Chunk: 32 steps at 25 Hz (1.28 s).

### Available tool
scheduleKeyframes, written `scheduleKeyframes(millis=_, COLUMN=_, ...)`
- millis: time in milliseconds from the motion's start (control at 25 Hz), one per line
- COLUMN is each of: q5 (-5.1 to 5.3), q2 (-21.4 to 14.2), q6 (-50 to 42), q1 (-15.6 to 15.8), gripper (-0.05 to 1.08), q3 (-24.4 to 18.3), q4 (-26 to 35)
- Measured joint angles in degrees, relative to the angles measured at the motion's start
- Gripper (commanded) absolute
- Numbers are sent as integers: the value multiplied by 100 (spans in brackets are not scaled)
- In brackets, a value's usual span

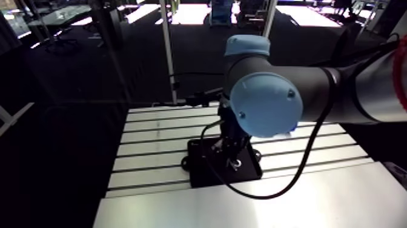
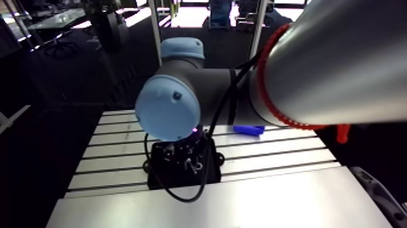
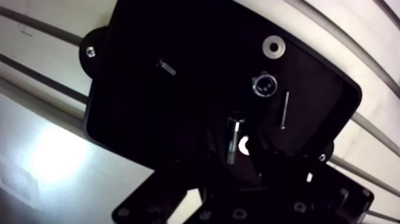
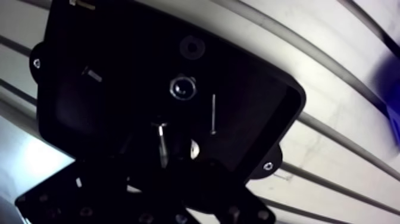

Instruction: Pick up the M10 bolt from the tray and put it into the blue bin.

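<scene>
M10 bolt (image 3: 233, 140) shares black tray (image 3: 149, 107) with washer (image 3: 274, 46), pin (image 3: 284, 110).

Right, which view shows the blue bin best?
The arm view's right eye: the blue bin shows plainly beyond the arm. The wrist view's right eye catches only a blue blur past the tray; neither left eye shows it clearly.

Tray (image 3: 137, 89) on table (image 1: 157, 130). In tray: M10 bolt (image 3: 231, 138) under my gripper (image 3: 233, 152), nut (image 3: 264, 84) and pin (image 3: 285, 109) just ahead, washer (image 3: 274, 46) beyond them. Bin (image 2: 248, 129) on table behind tray.
</scene>
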<state>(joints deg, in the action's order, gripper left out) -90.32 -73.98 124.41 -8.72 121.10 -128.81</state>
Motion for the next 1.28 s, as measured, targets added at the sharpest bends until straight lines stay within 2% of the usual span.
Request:
scheduleKeyframes(millis=360, q5=-5, q2=19, q6=0, q1=-6, gripper=63, q3=15, q4=0)
scheduleKeyframes(millis=640, q5=-20, q2=27, q6=0, q1=-2, gripper=73, q3=21, q4=0)
scheduleKeyframes(millis=1280, q5=-48, q2=42, q6=0, q1=2, gripper=74, q3=35, q4=-78)
